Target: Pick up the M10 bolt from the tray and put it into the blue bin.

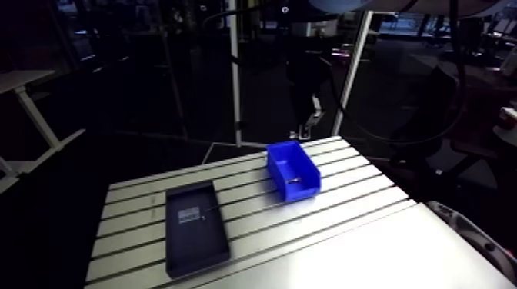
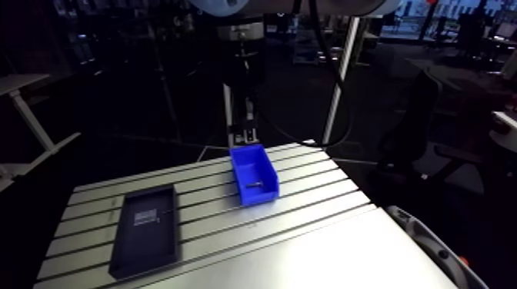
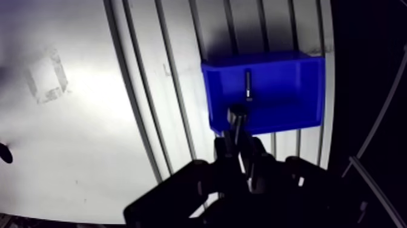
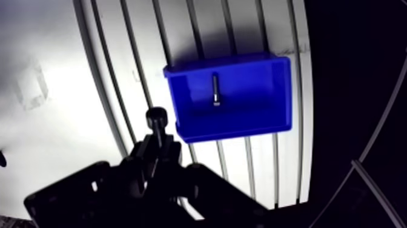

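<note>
My pincer (image 3: 236, 145) is clamping a dark round-headed metal bolt (image 3: 237, 113), hanging it over the slotted aluminium table (image 3: 151, 73) beside the edge of the blue plastic bin (image 3: 284, 97). A small silvery bolt (image 3: 248, 85) is lying inside the bin.

Wrist view: the lower shank of the dark bolt (image 3: 236, 121) vanishes between the clamped fingers (image 3: 222, 151) of the tool (image 3: 236, 141). Arm view: the pale label (image 1: 187, 215) in the black tray (image 1: 201, 250) is too small to read, and the tabletop (image 1: 346, 230) runs off the lower edge.
</note>
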### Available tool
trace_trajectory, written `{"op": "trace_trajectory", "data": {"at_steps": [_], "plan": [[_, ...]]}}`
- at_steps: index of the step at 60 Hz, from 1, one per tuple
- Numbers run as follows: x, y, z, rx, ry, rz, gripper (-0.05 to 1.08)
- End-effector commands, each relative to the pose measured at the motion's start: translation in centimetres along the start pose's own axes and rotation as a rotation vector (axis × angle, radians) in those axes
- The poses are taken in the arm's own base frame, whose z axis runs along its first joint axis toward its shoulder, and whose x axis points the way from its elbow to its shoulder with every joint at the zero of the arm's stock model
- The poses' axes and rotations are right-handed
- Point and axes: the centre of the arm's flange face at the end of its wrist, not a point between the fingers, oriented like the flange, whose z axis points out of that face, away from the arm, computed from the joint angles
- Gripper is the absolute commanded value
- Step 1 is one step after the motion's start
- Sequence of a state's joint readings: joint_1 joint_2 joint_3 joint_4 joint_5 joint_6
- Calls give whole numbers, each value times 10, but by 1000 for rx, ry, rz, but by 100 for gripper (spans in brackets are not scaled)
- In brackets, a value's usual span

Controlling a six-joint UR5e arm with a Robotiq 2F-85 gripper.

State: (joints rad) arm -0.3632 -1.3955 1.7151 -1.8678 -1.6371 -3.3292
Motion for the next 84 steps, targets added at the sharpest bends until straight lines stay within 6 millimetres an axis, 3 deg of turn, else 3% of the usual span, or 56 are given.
{"op": "trace_trajectory", "data": {"at_steps": [1, 13, 30, 84], "plan": [[-9, 15, 10, -17, -12, -81, 104], [-10, 29, 17, -64, -24, -88, 104], [-13, 56, 48, -76, -39, -92, 103], [8, 78, 113, -11, -61, -119, 102]]}}
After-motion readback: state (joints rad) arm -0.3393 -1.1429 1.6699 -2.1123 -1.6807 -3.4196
